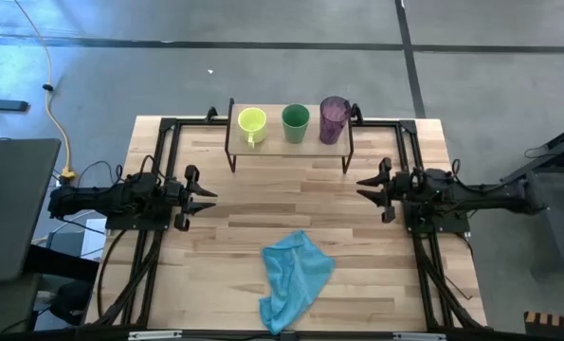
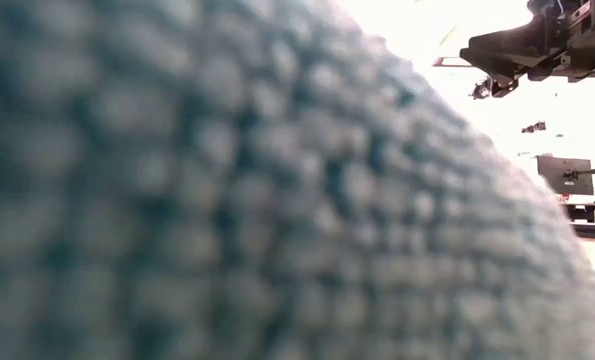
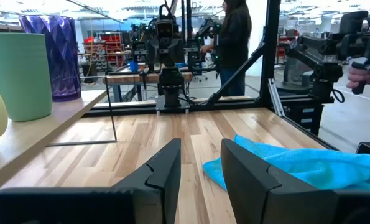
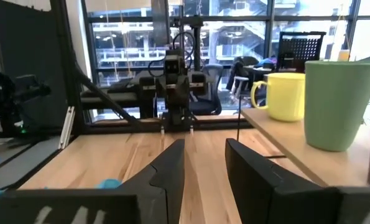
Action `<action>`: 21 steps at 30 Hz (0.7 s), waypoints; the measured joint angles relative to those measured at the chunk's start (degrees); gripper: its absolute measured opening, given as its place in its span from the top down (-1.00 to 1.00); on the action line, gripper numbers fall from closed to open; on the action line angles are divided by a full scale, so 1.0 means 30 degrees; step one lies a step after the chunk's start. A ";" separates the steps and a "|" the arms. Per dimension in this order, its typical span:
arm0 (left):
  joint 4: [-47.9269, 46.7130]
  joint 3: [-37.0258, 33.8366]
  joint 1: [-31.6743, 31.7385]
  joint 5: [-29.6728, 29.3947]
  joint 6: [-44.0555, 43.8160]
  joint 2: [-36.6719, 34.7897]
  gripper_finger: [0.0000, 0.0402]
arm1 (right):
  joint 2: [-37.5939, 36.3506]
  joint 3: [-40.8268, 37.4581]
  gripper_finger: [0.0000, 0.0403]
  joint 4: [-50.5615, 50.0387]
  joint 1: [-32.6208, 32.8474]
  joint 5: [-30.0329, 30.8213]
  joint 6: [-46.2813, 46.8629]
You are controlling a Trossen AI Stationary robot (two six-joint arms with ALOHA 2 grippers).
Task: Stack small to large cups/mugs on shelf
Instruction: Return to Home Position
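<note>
Three vessels stand in a row on the shelf [image 1: 291, 144] at the table's far edge. They are a yellow-green mug [image 1: 252, 123] on the left, a green cup [image 1: 295, 122] in the middle and a purple cup [image 1: 334, 118] on the right, each resting on its base. The left wrist view shows the green cup [image 3: 20, 74] and the purple cup [image 3: 51, 56]. The right wrist view shows the mug [image 4: 284, 93] and the green cup [image 4: 340, 102]. My left gripper [image 1: 206, 194] hovers open at the table's left side. My right gripper [image 1: 365, 185] hovers open at the right side. Both point level toward the middle with nothing between their fingers.
A light blue cloth [image 1: 296, 277] lies crumpled near the table's front middle, and it fills most of the low view [image 2: 227, 200]. Black frame rails [image 1: 168, 133] run along the table's sides and back. A person [image 3: 234, 37] stands in the room beyond. Bare planks lie between the two grippers.
</note>
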 joint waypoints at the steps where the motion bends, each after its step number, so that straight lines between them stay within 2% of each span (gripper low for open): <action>1: 0.0000 0.0000 0.0000 0.0005 0.0000 0.0000 0.48 | -0.0348 0.0002 0.46 -0.0234 -0.0034 0.0000 0.0005; 13: 0.0000 0.0000 0.0000 0.0005 -0.0005 0.0000 0.48 | -0.5335 -0.0013 0.46 -0.4015 -0.0036 -0.0007 -0.0138; 21: 0.0005 0.0000 0.0000 0.0003 0.0000 0.0000 0.48 | -0.5451 -0.0035 0.46 -0.4693 -0.0021 -0.0083 -0.0080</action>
